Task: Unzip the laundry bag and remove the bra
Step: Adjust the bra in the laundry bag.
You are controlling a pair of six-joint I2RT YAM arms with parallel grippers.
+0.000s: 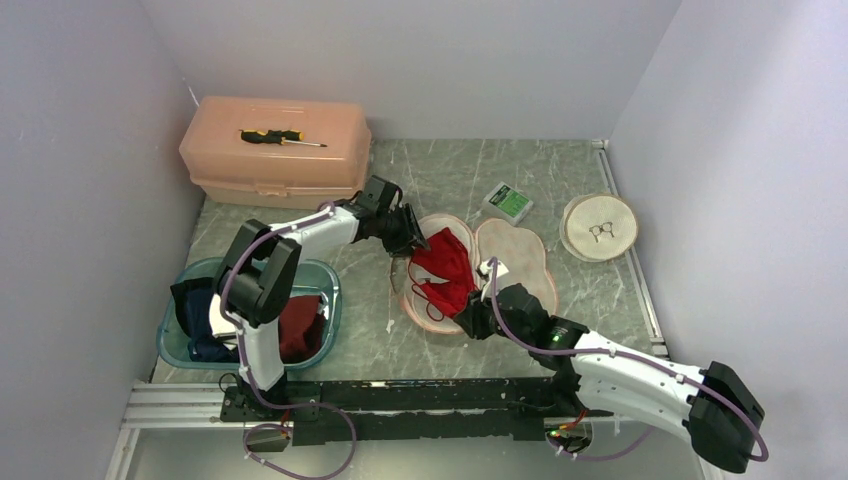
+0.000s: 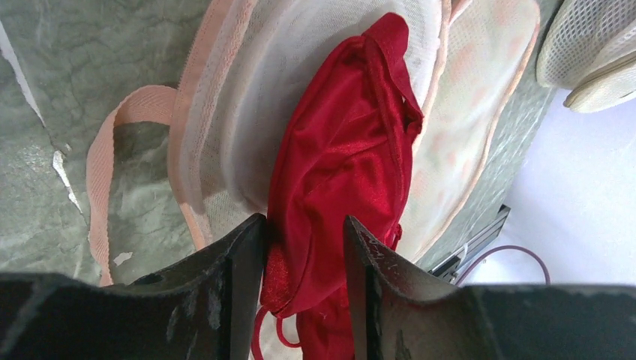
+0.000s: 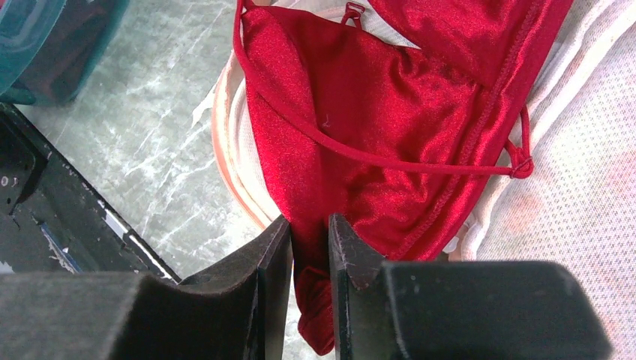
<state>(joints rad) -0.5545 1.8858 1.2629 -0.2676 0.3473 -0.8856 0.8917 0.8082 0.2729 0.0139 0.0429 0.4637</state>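
The laundry bag lies opened out flat in two pale mesh halves with a peach trim, mid-table. The bright red bra is draped over its left half. My left gripper is at the bra's far end; in the left wrist view the bra runs between its parted jaws, over the bag's mesh. My right gripper is at the near end. In the right wrist view its narrow jaws pinch a fold of the bra, whose tip hangs below them.
A pink toolbox with a screwdriver on its lid stands back left. A teal basin of clothes sits near left. A green-and-white box lies behind the bag and a round mesh pouch to the right of it. White walls close in both sides.
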